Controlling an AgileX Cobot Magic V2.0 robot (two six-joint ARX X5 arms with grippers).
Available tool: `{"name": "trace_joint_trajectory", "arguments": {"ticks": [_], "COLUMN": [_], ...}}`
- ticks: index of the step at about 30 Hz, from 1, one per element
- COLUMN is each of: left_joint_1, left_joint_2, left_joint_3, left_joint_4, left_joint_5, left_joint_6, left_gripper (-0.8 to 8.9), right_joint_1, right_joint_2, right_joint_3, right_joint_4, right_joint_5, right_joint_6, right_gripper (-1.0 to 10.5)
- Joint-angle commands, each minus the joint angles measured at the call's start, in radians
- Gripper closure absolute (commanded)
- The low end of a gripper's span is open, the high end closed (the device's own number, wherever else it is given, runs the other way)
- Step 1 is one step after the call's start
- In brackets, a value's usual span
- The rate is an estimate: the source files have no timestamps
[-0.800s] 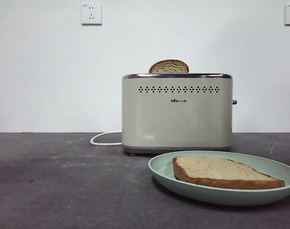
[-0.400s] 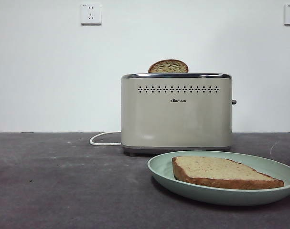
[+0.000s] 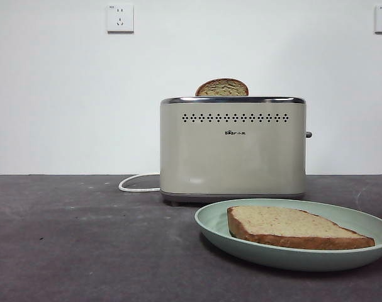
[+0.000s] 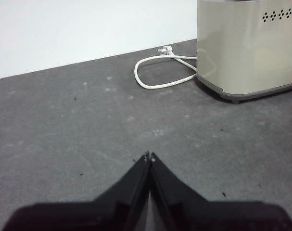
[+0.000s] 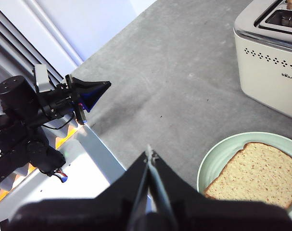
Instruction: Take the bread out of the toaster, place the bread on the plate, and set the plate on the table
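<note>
The bread (image 3: 291,226) lies flat on the mint-green plate (image 3: 209,221), which rests on the dark grey table (image 3: 84,239) in front of the cream toaster (image 3: 233,148). The bread (image 5: 254,175) and plate (image 5: 210,163) also show in the right wrist view, beside the toaster (image 5: 271,62). My right gripper (image 5: 149,155) is shut and empty, raised above the table, apart from the plate. My left gripper (image 4: 149,157) is shut and empty, low over the table, away from the toaster (image 4: 247,45). Neither arm shows in the front view.
Another slice with a narrower domed top (image 3: 222,87) stands in the toaster's far slot. The white cord (image 3: 137,184) curls on the table beside the toaster and shows in the left wrist view (image 4: 160,77). The other arm (image 5: 49,103) stands at the table's edge.
</note>
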Motion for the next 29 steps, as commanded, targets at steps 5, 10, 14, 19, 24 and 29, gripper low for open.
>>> {"name": "trace_joint_trajectory", "arguments": {"ticks": [5, 10, 14, 19, 24, 29], "left_joint_1": [0.003, 0.003, 0.003, 0.003, 0.003, 0.003], "left_joint_2": [-0.003, -0.003, -0.003, -0.003, -0.003, -0.003], "left_joint_3": [-0.012, -0.012, -0.012, -0.012, -0.012, -0.012], "left_joint_4": [0.006, 0.006, 0.006, 0.006, 0.006, 0.006], "left_joint_5": [-0.002, -0.002, -0.001, -0.001, -0.001, -0.001], "left_joint_6": [-0.021, -0.021, -0.021, -0.021, -0.021, -0.021], "left_gripper": [8.17, 8.17, 8.17, 8.17, 8.17, 8.17], "right_joint_1": [0.001, 0.001, 0.001, 0.001, -0.014, -0.149], "right_joint_2": [-0.003, -0.003, -0.003, -0.003, -0.018, -0.084], "right_joint_3": [-0.001, -0.001, -0.001, -0.001, -0.001, -0.002], "right_joint_4": [0.005, 0.005, 0.005, 0.005, 0.007, 0.014], "right_joint_5": [-0.001, -0.001, -0.001, -0.001, 0.004, 0.043], "right_joint_6": [0.0, 0.0, 0.0, 0.0, -0.024, -0.22], "right_gripper": [9.5, 9.5, 9.5, 9.5, 9.5, 9.5]}}
